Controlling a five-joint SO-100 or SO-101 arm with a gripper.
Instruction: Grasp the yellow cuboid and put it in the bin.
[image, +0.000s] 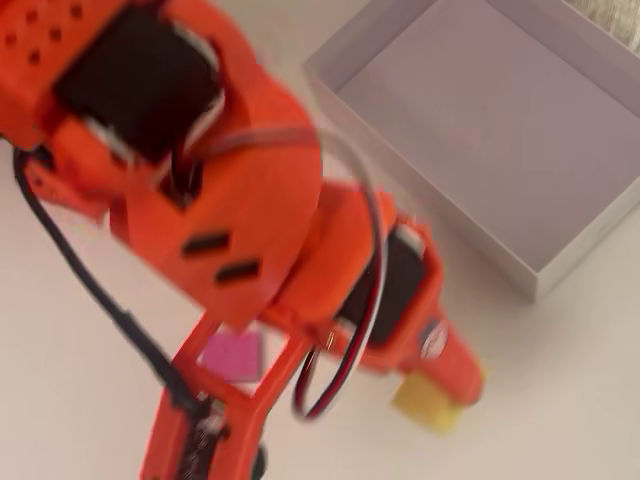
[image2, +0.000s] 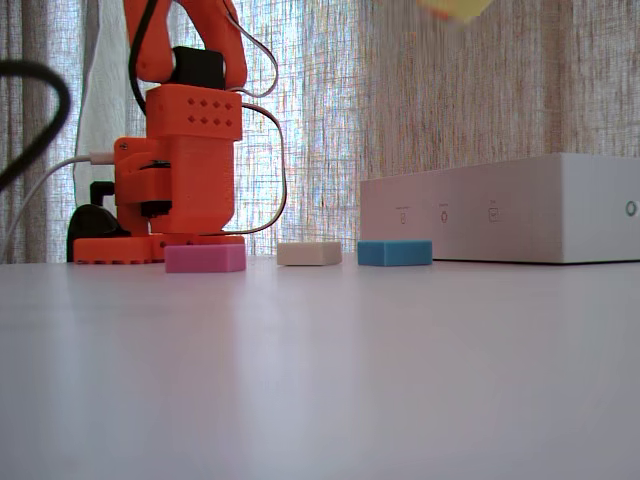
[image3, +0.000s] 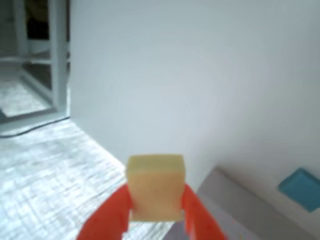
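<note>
Here the jaws grip the yellow cuboid aloft, beside the bin.

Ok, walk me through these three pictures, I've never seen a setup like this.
The orange machine is a small robot arm on a table. One camera looks down from above, one stands low on the tabletop, one rides on the arm's wrist. In the wrist view its tool grips a yellow block, lifted high. A pink block, a cream block and a blue block lie on the table. The big white box is the open bin.
</note>
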